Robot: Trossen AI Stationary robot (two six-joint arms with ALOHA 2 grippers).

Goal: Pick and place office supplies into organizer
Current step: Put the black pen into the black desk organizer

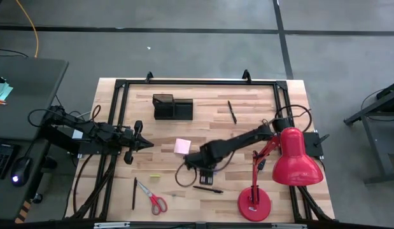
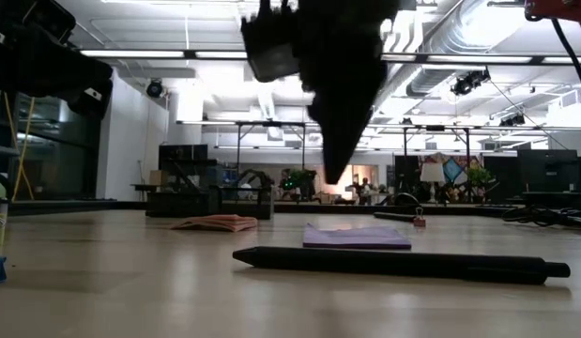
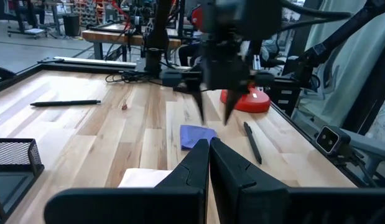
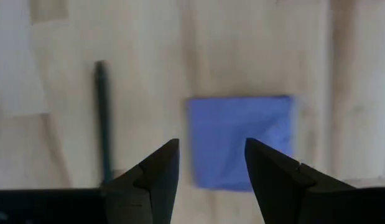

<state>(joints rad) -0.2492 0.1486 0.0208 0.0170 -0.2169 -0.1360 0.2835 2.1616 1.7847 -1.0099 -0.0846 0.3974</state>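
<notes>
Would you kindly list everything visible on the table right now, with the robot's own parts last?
Black mesh desk organizer: one, black, far side of the table.
Pink square sticky-note pad: one, pink, centre.
Purple square sticky-note pad: one, purple, below the right gripper.
Thin dark pens: three, dark, one far, two near.
Red-handled scissors: one, near edge.
Small yellowish piece: one, left of centre.
Red desk lamp: one, right side.
Black metal frame: one, around the table edge.
Left gripper: shut, left of the pink pad.
Right gripper: open, above the purple pad.
</notes>
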